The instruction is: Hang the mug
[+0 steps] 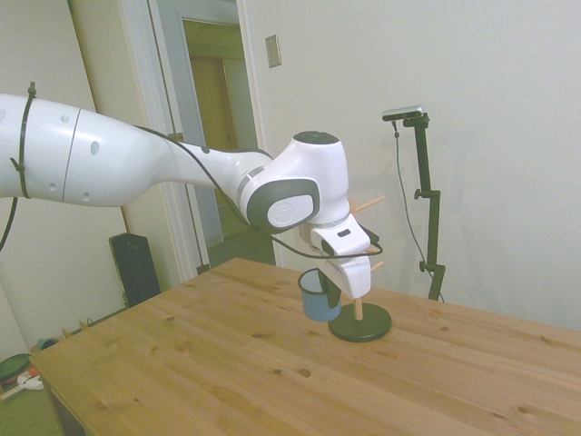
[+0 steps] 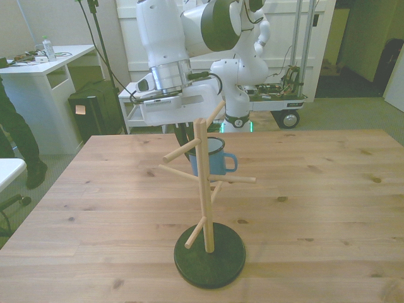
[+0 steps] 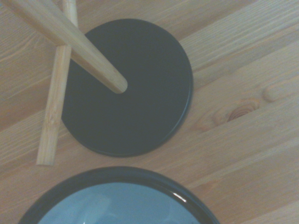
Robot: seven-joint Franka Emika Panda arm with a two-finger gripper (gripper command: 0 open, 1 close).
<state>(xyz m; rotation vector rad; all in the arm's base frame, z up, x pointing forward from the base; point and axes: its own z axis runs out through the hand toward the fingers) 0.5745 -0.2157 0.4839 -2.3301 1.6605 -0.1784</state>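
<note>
Wooden counter [image 2: 328, 189] with a pale wall and a doorway behind it, and pretty much everything happens around the rack [image 2: 206, 189], a wooden mug tree with angled pegs on a round black base [image 2: 211, 259].

Mug [image 2: 208, 158] is up off the counter, held upright just behind the rack's post in the front view, handle [image 2: 230, 163] sticking out toward the front view's right. In the side view the mug [image 1: 318, 295] hangs right beside the rack [image 1: 359, 313], on the arm's side of it, with its bottom clear of the wood.

Gripper [image 1: 332, 292] comes down from above and is clamped onto the mug's rim, one finger going inside the cup.

Wrist view looks straight down: the mug's dark rim and pale blue inside [image 3: 117, 200] sit next to the black base [image 3: 140, 88], with two pegs [image 3: 70, 42] crossing over it, none of them through the handle.
</note>
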